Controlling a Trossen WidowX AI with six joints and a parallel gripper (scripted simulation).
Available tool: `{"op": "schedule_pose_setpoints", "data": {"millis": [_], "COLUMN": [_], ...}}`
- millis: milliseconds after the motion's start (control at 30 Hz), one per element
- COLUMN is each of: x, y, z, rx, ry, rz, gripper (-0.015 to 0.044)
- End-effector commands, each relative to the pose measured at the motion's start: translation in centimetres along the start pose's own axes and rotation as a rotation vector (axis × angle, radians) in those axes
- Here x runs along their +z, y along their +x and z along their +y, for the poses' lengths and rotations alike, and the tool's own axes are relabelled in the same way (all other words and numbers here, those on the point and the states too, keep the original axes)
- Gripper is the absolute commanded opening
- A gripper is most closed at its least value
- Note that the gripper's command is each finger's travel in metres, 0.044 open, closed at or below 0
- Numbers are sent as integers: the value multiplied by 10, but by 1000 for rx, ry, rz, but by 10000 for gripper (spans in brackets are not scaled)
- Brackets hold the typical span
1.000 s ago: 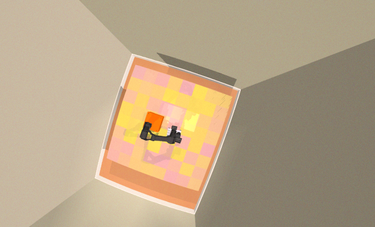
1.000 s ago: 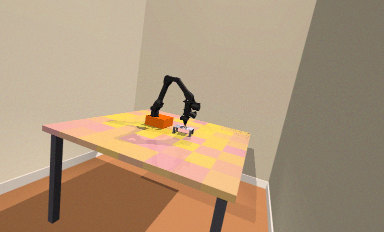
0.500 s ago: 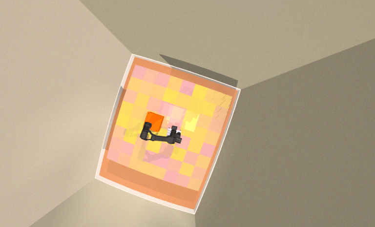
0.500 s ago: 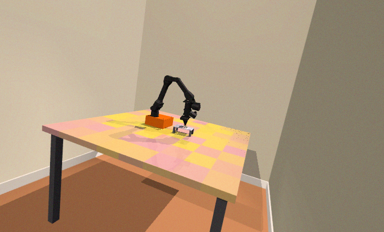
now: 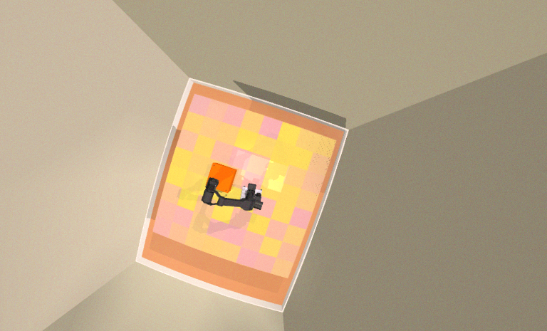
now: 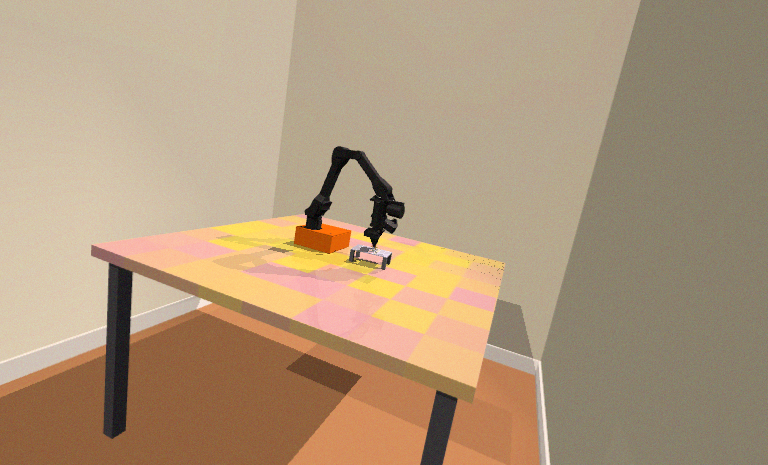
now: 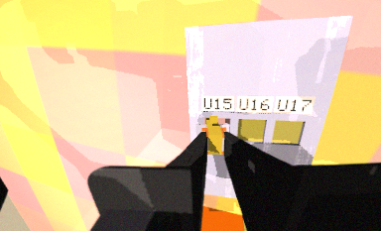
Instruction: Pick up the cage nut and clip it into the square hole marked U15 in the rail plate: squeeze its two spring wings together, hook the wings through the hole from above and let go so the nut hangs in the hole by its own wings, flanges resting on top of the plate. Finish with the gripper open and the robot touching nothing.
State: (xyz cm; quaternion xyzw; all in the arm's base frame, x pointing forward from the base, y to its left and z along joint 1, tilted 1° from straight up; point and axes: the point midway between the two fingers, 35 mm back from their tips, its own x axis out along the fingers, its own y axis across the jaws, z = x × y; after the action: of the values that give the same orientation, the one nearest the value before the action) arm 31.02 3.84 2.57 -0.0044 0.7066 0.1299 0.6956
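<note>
Currently, you have the tool (image 6: 374,244) (image 7: 213,137) clamped on the cage nut (image 7: 214,137), with its two black fingers pointing down and standing close together. In the wrist view, you see the nut as a small yellow-gold piece with orange bits at its sides, located at the square hole marked U15. The fingertips hide part of the nut and of that hole, so you cannot tell how deep the wings sit or whether they are hooked.

Refer to the rail plate (image 6: 370,251) (image 7: 238,53) for position: it is pale and flat, and it stands raised on short dark legs on the tabletop (image 5: 226,240) (image 6: 226,262). You can read three labels in a row on the plate: U15 (image 7: 217,104), U16 (image 7: 254,104) and U17 (image 7: 294,105). Beside the U15 hole, you see the U16 hole and the U17 hole, both showing yellow through them.

Note the black arm (image 5: 233,201) (image 6: 339,157): it rises from an orange block (image 5: 222,176) (image 6: 322,238), bends over at the top and comes down above the plate. You find the block near the plate, with a gap between them. The tabletop carries a patchwork of yellow, pink and peach squares.
</note>
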Motion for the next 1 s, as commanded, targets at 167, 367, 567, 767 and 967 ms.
{"op": "schedule_pose_setpoints", "data": {"millis": [167,367,567,767,967], "x": [1,1,1,1,1], "y": [-1,0,0,0,0], "z": [-1,-1,-2,-2,-3], "rx": [20,34,41,53,64], "ry": [-5,-6,-6,-6,-6], "rz": [-3,-2,-2,-2,-2], "gripper": [35,35,35,35,35]}}
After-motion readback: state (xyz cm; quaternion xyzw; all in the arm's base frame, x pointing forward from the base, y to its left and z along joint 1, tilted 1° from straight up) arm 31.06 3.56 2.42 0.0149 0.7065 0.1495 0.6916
